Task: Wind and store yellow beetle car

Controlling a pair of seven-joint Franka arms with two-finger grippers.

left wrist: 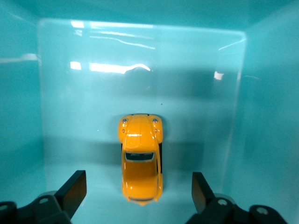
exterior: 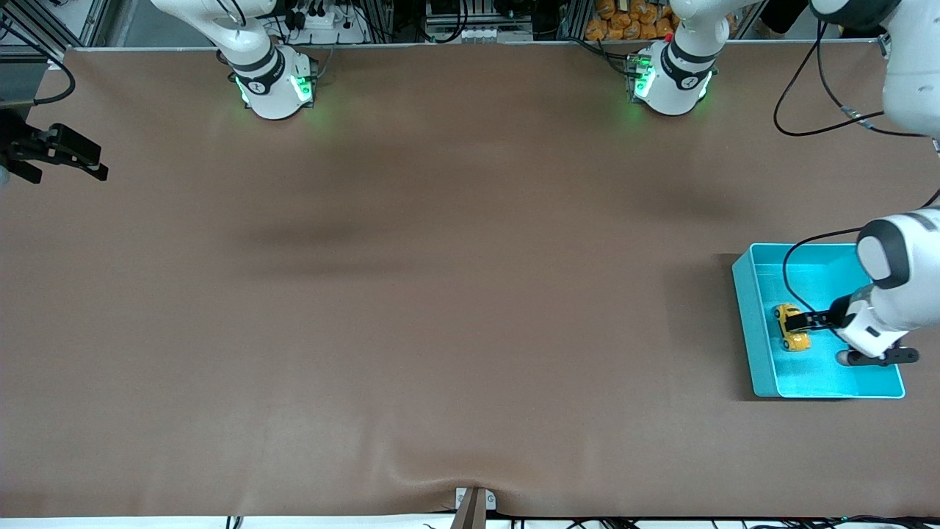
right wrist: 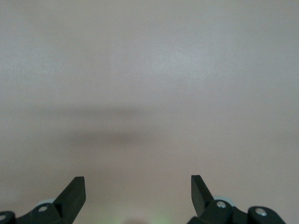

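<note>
Front view | L gripper (exterior: pixel 802 320) in cyan bin (exterior: pixel 756 323), fingers apart astride yellow beetle car (exterior: pixel 792 328) | R gripper (exterior: pixel 70 153) waits, fingers apart

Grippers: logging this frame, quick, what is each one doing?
Left gripper: open, over the yellow beetle car in the cyan bin.
Right gripper: open, holding nothing, waiting.

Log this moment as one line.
yellow beetle car: on floor of cyan bin | left gripper: open, astride car | right gripper: open, waiting over table
</note>
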